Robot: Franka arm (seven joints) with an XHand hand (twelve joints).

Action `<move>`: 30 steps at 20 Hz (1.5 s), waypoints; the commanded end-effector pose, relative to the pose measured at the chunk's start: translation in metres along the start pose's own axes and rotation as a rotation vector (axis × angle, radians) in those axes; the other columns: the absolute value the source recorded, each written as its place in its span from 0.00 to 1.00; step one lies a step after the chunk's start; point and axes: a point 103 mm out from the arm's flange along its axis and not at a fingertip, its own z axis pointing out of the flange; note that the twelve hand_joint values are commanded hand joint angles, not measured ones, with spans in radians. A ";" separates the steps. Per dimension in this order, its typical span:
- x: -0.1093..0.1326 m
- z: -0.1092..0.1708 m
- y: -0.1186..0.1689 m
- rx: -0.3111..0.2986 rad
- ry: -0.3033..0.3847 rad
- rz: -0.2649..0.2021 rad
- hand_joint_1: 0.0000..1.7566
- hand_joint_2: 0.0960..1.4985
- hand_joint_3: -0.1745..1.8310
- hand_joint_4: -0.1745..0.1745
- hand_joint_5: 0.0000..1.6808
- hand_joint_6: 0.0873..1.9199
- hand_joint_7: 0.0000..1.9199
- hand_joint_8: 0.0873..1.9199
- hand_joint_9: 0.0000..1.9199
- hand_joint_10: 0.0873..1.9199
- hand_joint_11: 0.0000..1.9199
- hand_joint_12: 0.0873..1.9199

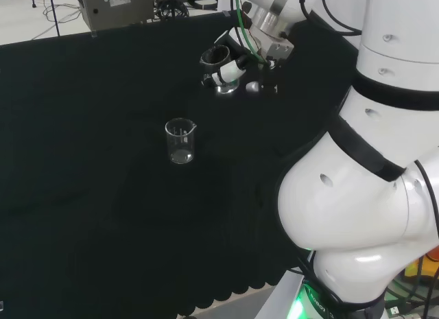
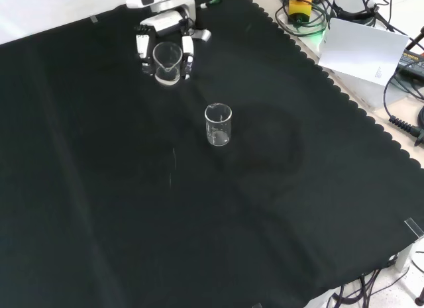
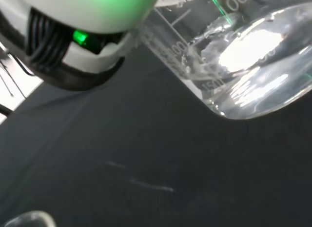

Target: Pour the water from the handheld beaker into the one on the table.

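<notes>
We have the hand [image 2: 165, 46] wrapped around the handheld beaker [image 2: 167, 61], fingers [image 2: 141, 48] curled on both sides of the glass. In the front view its mouth faces the camera, long axis tipped off vertical. The wrist view shows water [image 3: 253, 66] pooled in its lower end. The table beaker [image 2: 218, 124] stands upright on the black cloth [image 2: 99, 189], apart from the hand, below and right of it in the front view, mouth up. Bare cloth lies all around it; the cloth's scalloped edge [image 2: 344, 96] is well off.
</notes>
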 end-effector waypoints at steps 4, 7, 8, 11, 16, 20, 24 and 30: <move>0.026 -0.011 -0.048 0.148 -0.133 0.043 0.82 0.36 0.40 0.00 0.84 0.13 0.72 0.21 0.85 0.00 0.74 0.28; 0.033 -0.007 -0.060 0.179 -0.161 0.052 0.82 0.36 0.40 0.00 0.84 0.13 0.72 0.21 0.85 0.00 0.75 0.28; 0.033 -0.005 -0.063 0.191 -0.166 0.058 0.82 0.36 0.40 0.00 0.84 0.13 0.72 0.21 0.85 0.00 0.75 0.28; 0.040 0.005 -0.069 0.232 -0.197 0.050 0.82 0.36 0.40 0.00 0.85 0.13 0.72 0.21 0.85 0.00 0.75 0.28; 0.049 0.024 -0.073 0.301 -0.249 0.037 0.82 0.36 0.40 0.00 0.85 0.13 0.72 0.21 0.85 0.00 0.75 0.28; 0.060 0.038 -0.072 0.342 -0.301 0.030 0.82 0.36 0.40 0.00 0.85 0.13 0.72 0.21 0.85 0.00 0.75 0.28; 0.070 0.045 -0.069 0.391 -0.348 0.027 0.82 0.36 0.40 0.00 0.85 0.13 0.72 0.21 0.85 0.00 0.75 0.28; 0.070 0.044 -0.066 0.441 -0.425 0.023 0.82 0.36 0.40 0.00 0.85 0.13 0.72 0.20 0.85 0.00 0.75 0.27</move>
